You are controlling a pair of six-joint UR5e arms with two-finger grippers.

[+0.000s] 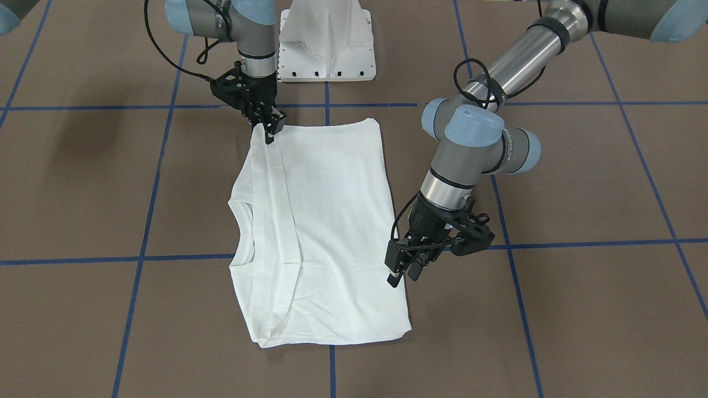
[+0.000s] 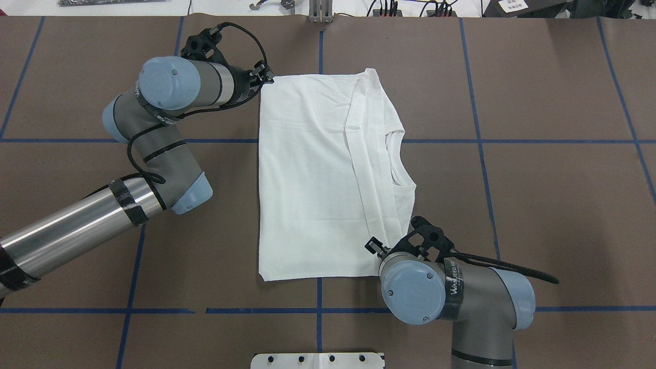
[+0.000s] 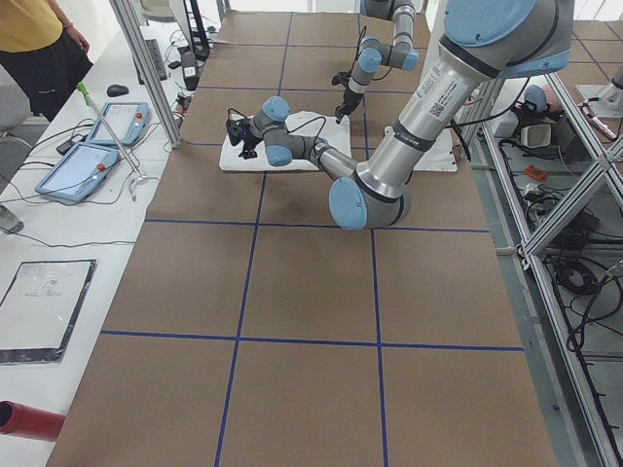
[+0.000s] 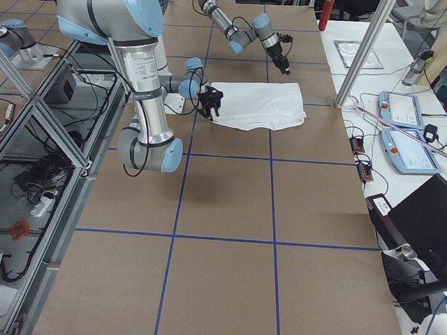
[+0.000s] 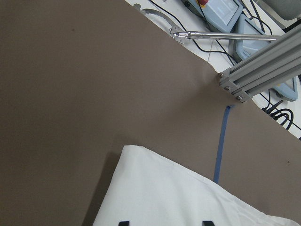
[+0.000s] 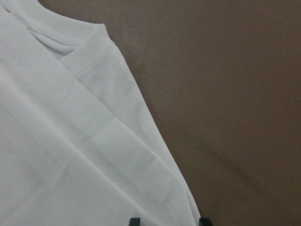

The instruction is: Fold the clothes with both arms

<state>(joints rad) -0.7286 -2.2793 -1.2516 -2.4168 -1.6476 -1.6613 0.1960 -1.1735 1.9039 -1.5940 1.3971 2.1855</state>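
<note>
The white T-shirt (image 1: pixel 332 221) lies flat on the brown table, folded into a rectangle with a sleeve strip laid across it and the collar (image 2: pixel 397 159) at one side. No printed text shows. My left gripper (image 1: pixel 404 276) is open and hovers just above the shirt's far corner; the left wrist view shows that corner (image 5: pixel 164 193) ahead of its fingertips. My right gripper (image 1: pixel 271 135) is open at the shirt's near corner. In the right wrist view its fingertips (image 6: pixel 135 220) straddle the shirt's edge (image 6: pixel 70 141).
The white pedestal base (image 1: pixel 326 50) stands at the table's near edge by the shirt. Blue tape lines (image 2: pixel 476 141) grid the table. An aluminium post (image 5: pixel 263 66) and teach pendants (image 4: pixel 401 108) stand beyond the far edge. A person (image 3: pixel 34 39) stands by the far side.
</note>
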